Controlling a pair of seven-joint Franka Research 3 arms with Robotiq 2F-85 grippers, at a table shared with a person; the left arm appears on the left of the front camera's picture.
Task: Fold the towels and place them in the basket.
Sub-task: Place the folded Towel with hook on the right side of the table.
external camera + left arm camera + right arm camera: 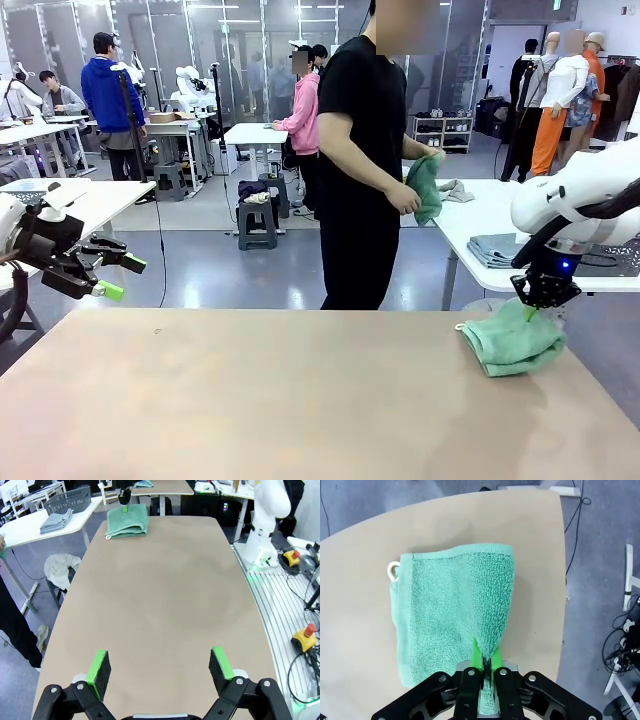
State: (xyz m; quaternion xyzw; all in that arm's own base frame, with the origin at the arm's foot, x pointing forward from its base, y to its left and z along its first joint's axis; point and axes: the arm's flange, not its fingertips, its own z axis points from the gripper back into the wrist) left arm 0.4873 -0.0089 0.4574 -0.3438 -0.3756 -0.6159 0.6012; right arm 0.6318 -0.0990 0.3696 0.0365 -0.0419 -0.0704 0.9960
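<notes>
1. The right gripper (pixel 481 655) points down at the desk (pixel 300 400). Its two green pads are almost together, pinching up a small ridge of the folded towel (pixel 450 605).
2. This mint-green towel lies partly on the desk, its pinched part held up by the right gripper, and spreads away from its fingertips. Its white loop (pixel 393 571) is at the far corner from the pinch.
3. The left gripper (pixel 159 655) hangs above the opposite end of the desk. Its jaws are wide apart and hold nothing, and the folded towel is well ahead of it.
4. The basket (pixel 67 500) is dark grey with lattice sides. It stands on a separate white side desk, farther from the left gripper than the towel, with folded grey cloths (pixel 56 521) just beside it.
5. A person across the desk holds a second towel (pixel 425 185) in both hands.
6. Step in hand, as I judge it: the folding of this towel looks finished, and placing it in the basket remains.
7. The next move likely calls for a grip through all the layers, so the fold does not drop open when lifted.
8. No brand, label or writing can be read.
</notes>
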